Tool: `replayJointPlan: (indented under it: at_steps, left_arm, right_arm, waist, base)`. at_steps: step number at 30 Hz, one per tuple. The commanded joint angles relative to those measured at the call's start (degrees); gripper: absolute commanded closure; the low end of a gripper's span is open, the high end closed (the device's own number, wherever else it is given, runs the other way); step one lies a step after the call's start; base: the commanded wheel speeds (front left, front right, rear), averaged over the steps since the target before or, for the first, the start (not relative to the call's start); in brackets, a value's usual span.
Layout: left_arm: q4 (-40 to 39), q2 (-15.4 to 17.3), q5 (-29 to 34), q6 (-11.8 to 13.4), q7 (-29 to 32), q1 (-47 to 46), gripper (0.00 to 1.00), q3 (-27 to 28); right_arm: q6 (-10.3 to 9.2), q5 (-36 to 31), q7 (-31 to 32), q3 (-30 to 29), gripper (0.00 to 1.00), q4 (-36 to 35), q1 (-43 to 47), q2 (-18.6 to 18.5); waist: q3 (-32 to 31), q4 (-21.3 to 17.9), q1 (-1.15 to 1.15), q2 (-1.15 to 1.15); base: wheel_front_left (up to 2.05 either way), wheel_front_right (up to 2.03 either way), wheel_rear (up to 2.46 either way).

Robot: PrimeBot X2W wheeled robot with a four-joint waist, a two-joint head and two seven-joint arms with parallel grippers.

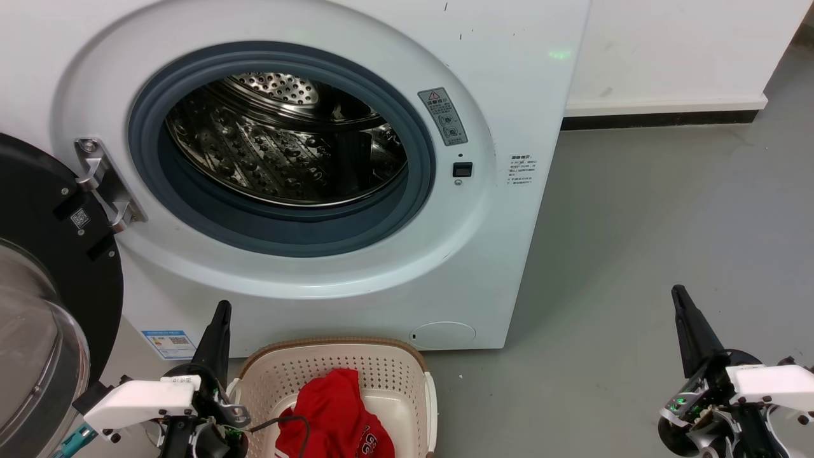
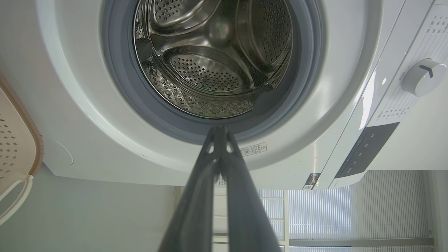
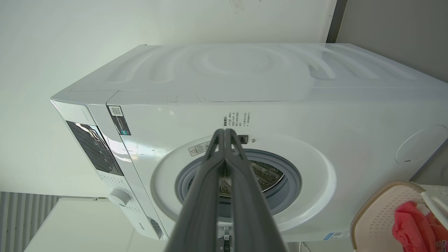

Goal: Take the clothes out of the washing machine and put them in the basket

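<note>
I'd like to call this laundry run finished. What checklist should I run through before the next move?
1. Drum free of clothes: ok, no red fabric seen in it.
2. Clothes in the basket: ok, a red pile lies inside.
3. Both garments there: cannot tell, the pile reads as one heap.
4. Left tool free: ok, shut on nothing, beside the basket.
5. Right tool free: ok, shut on nothing.
6. Door open: ok, swung to the left.
</note>
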Motion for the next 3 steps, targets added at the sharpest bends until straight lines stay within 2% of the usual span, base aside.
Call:
replayJointPlan:
  at_steps: [1,3]
  left_arm:
    - [-0.1,-0.1,0.0,-0.3,0.2,-0.3,1.00,0.2]
    - [-0.1,-0.1,0.0,-0.3,0.2,-0.3,1.00,0.2]
  right_arm:
    - [-0.02,-0.2,0.1,-0.2,1.00,0.1,-0.7,0.0]
    - [-0.02,-0.2,0.1,-0.2,1.00,0.1,-0.7,0.1]
  waist:
    - [0.0,0.0,0.00,0.00]
    - [0.0,0.0,0.00,0.00]
  base:
    - [0.00,0.00,0.00]
    - [0.00,0.00,0.00]
